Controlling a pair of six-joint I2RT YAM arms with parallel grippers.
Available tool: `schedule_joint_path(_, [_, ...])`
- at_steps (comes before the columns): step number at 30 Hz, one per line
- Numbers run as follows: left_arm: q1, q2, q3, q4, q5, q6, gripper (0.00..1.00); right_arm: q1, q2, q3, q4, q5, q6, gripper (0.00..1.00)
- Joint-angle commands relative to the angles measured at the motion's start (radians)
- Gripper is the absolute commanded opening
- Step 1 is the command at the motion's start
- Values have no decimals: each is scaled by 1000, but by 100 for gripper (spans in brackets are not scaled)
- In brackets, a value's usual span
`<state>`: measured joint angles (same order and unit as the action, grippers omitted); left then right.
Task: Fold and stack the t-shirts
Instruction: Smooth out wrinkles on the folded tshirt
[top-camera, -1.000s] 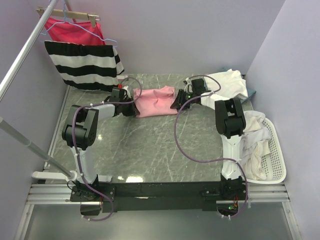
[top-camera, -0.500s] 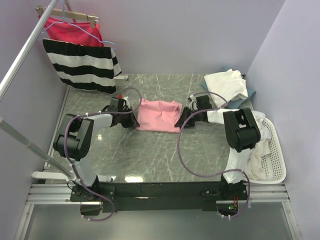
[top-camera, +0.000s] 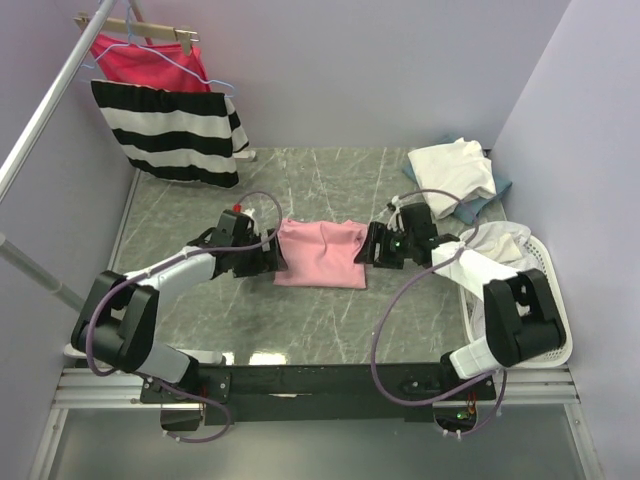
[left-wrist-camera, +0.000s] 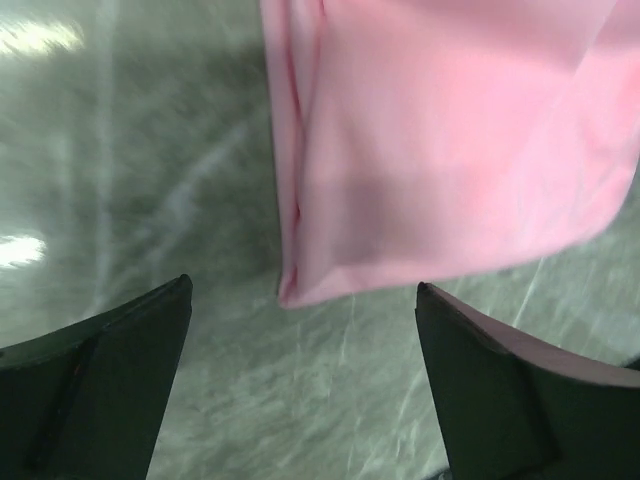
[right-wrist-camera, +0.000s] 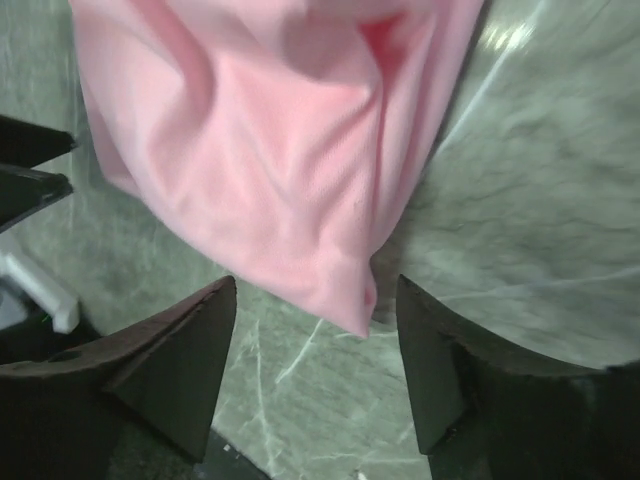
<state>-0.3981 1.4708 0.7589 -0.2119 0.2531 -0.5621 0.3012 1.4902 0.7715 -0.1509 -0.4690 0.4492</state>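
Observation:
A light pink t-shirt (top-camera: 320, 253) lies folded into a rectangle on the marble table (top-camera: 300, 320), between both arms. My left gripper (top-camera: 275, 258) stands open at its left edge; in the left wrist view the pink cloth (left-wrist-camera: 450, 150) lies just beyond the spread fingers (left-wrist-camera: 110, 370), with bare marble between them. At the shirt's right edge my right gripper (top-camera: 368, 247) is open too, a corner of the pink shirt (right-wrist-camera: 290, 160) hanging between its fingers (right-wrist-camera: 170, 370) without being clamped. Cream-white t-shirts (top-camera: 452, 170) are stacked at the back right over a blue one (top-camera: 497, 186).
A white basket (top-camera: 552, 300) with more pale garments stands at the right edge. A black-and-white striped garment (top-camera: 170, 130) and a magenta-red one (top-camera: 140, 62) hang on a rack at the back left. A metal rail (top-camera: 50, 100) crosses the left side.
Both grippers pulled the pink t-shirt toward the near side, laid it down and opened, letting go of its edges. Both arms have swung nearer to their bases.

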Motion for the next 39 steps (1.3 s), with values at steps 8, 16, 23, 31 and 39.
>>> schedule_joint_path(8, [8,85,181,167,-199,102,99,-4,76,218,11,245,-167,74])
schedule_joint_path(16, [18,160,209,318,-120,148,100,-2,209,350,31,207,-196,74])
schedule_joint_path(23, [24,197,238,382,-74,157,99,-4,278,390,48,156,-191,72])
schedule_joint_path(31, [42,255,292,378,17,160,84,-4,306,408,50,89,-185,64])
schedule_joint_path(39, [41,290,281,382,81,142,63,-5,323,416,66,43,-173,61])
